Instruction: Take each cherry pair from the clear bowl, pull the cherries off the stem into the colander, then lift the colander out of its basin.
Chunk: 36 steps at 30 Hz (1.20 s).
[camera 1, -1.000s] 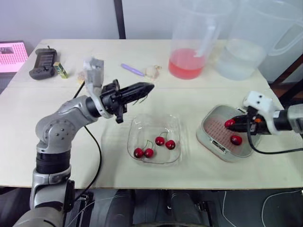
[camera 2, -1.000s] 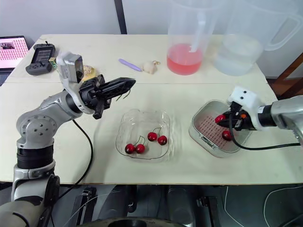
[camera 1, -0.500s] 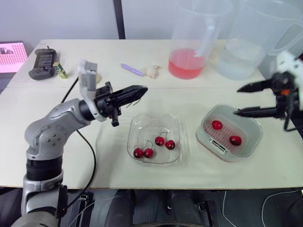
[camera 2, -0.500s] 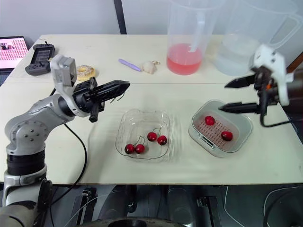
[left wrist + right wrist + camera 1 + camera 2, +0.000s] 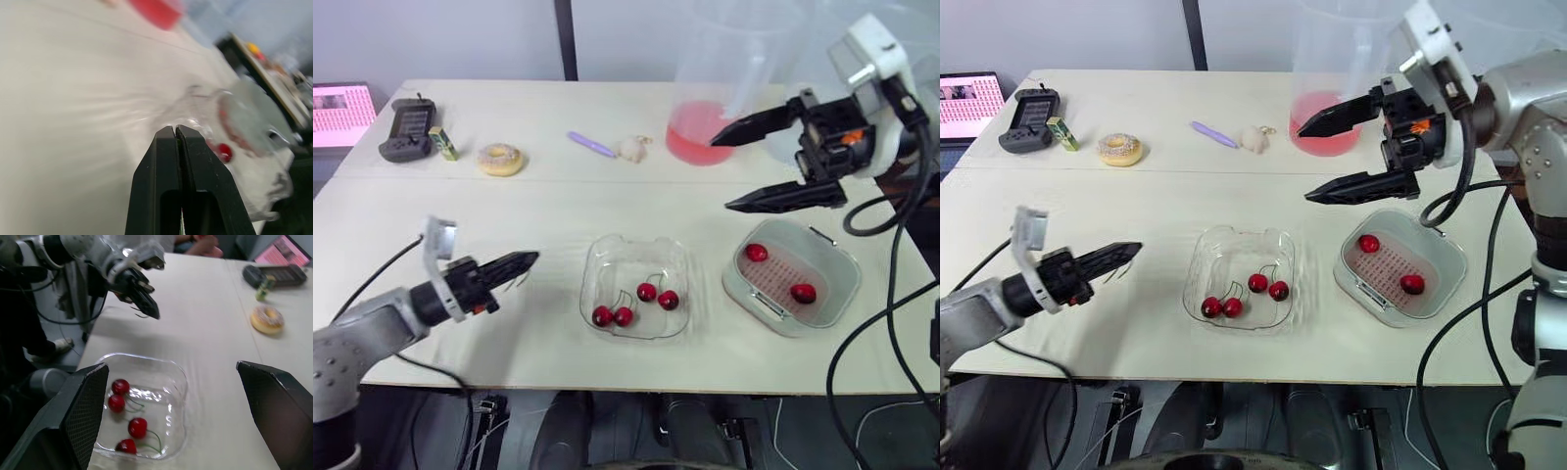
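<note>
The clear bowl [image 5: 599,257] sits at the table's middle front and holds two cherry pairs [image 5: 612,315] [image 5: 657,296], each joined by its stem. To its right the colander [image 5: 822,257] rests in its basin with two loose cherries [image 5: 757,253] [image 5: 803,292] inside. My right gripper [image 5: 722,174] hovers wide open and holding nothing, above the table behind the gap between bowl and colander. My left gripper [image 5: 533,259] is low at the front left, well left of the bowl, shut on a thin bare stem [image 5: 1120,274] that dangles from its tips.
A jug of pink liquid [image 5: 700,132] and a jug of water [image 5: 822,69] stand at the back right. A doughnut [image 5: 499,159], a purple pen [image 5: 590,144], a small pale object [image 5: 631,149], a handheld device [image 5: 406,127] and a small green box [image 5: 442,144] lie along the back.
My right gripper opened, left its cherry in the colander and rose up and back to the left. My left arm drew back toward the front left with the stem.
</note>
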{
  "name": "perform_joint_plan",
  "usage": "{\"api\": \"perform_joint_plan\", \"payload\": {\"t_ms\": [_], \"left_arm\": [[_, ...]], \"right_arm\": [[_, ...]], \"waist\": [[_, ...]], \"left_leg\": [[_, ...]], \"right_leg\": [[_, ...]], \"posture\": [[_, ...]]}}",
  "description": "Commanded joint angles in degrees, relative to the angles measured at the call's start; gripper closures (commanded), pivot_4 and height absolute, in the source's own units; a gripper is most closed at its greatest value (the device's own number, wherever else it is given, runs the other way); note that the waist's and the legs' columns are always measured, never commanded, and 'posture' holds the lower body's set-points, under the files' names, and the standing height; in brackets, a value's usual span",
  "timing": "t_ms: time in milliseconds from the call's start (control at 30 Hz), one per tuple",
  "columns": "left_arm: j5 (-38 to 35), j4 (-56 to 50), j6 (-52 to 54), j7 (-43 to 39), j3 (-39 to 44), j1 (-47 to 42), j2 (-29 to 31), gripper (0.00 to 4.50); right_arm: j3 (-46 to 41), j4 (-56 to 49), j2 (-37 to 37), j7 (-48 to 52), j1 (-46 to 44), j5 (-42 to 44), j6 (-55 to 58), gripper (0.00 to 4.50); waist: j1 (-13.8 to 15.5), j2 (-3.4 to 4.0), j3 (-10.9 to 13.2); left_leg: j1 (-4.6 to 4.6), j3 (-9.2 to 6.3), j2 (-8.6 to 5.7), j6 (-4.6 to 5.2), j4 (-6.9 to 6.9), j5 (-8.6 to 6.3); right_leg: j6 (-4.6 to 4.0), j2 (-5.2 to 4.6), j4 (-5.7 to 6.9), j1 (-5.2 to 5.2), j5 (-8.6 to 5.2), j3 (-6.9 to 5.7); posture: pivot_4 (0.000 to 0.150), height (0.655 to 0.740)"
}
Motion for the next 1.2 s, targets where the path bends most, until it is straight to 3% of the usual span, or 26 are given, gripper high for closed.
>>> {"api": "perform_joint_plan", "payload": {"t_ms": [33, 200, 233, 300, 533, 733, 1000, 1100, 1200], "left_arm": [[-1.3, 1.2, -1.2, 1.5, 2.8, 3.0, -1.9, 4.50], [-3.0, 3.8, -1.1, 5.7, 4.4, 5.2, -4.5, 4.50], [-3.3, 4.7, -1.3, 6.7, 5.2, 5.5, -4.7, 4.21], [-3.0, 6.2, -2.2, 7.1, 6.9, 6.1, -4.8, 3.60], [-1.7, 11.0, -3.9, 6.6, 12.8, 7.0, -2.4, 0.07], [-0.7, 13.4, -4.0, 4.6, 16.3, 6.9, 1.7, 0.02], [5.3, 12.7, -5.1, -8.8, 12.2, 0.2, 13.1, 0.02], [9.8, 5.7, -7.7, -21.9, 2.3, -5.7, 21.5, 0.02], [11.3, 4.3, -8.7, -27.9, -5.9, -15.5, 24.2, 0.02]], "right_arm": [[-0.3, -3.1, -0.3, 1.8, -1.2, 0.9, 0.1, 0.03], [1.3, -4.1, 1.0, -0.3, -0.6, -2.1, -1.2, 0.03], [1.8, -3.7, 1.2, -0.6, -0.4, -3.1, -1.9, 0.00], [2.5, -2.9, 1.4, -1.0, -0.2, -4.8, -2.6, 0.00], [1.5, -1.0, 1.1, 0.2, 1.1, -6.1, -4.5, 0.00], [0.3, -0.5, -0.2, 1.3, 3.3, -6.4, -5.5, 0.00], [-1.6, -6.8, -1.8, -4.0, 8.3, -5.5, -1.0, 0.00], [-4.5, -12.3, -5.6, -4.5, 12.8, -3.4, 2.1, 0.00], [-7.9, -16.7, -8.2, -5.2, 16.0, 0.2, 5.3, 0.00]], "waist": [[0.1, 0.00, 0.0], [0.1, -0.01, 0.0], [0.0, -0.01, 0.0], [0.0, -0.01, 0.0], [-0.1, -0.01, 0.0], [0.0, -0.02, 0.0], [-0.1, -0.07, 0.0], [0.5, -0.10, 0.0], [0.6, 0.01, 0.0]], "left_leg": [[-0.01, 0.01, 0.00, 0.00, 0.00, 0.00], [0.00, -0.04, 0.01, -0.01, -0.02, 0.00], [0.01, -0.05, 0.01, -0.01, -0.01, 0.00], [0.04, -0.05, 0.01, -0.02, -0.01, 0.01], [0.02, -0.01, 0.02, -0.03, -0.07, 0.01], [0.02, 0.05, 0.01, -0.04, -0.06, 0.00], [-0.10, 0.11, 0.03, -0.07, -0.11, -0.01], [-0.25, 0.19, 0.02, -0.08, -0.13, -0.01], [-0.35, 0.30, 0.01, -0.39, -0.15, 0.04]], "right_leg": [[0.00, -0.01, 0.00, 0.00, 0.00, 0.00], [-0.01, 0.01, 0.02, -0.02, 0.01, -0.03], [-0.02, 0.02, 0.05, -0.02, 0.01, -0.04], [-0.07, 0.02, 0.07, -0.02, 0.04, -0.03], [-0.08, 0.02, 0.04, -0.09, 0.04, -0.03], [-0.08, -0.04, 0.01, -0.09, 0.05, -0.02], [-0.11, -0.09, -0.03, -0.25, 0.06, -0.04], [-0.13, -0.14, -0.04, -0.37, 0.07, -0.03], [-0.16, -0.16, -0.13, -0.49, 0.09, 0.00]], "posture": [[0.150, 0.7383], [0.150, 0.7383], [0.150, 0.7383], [0.150, 0.7383], [0.150, 0.7383], [0.150, 0.7383], [0.150, 0.7383], [0.150, 0.7383], [0.150, 0.7383]]}}
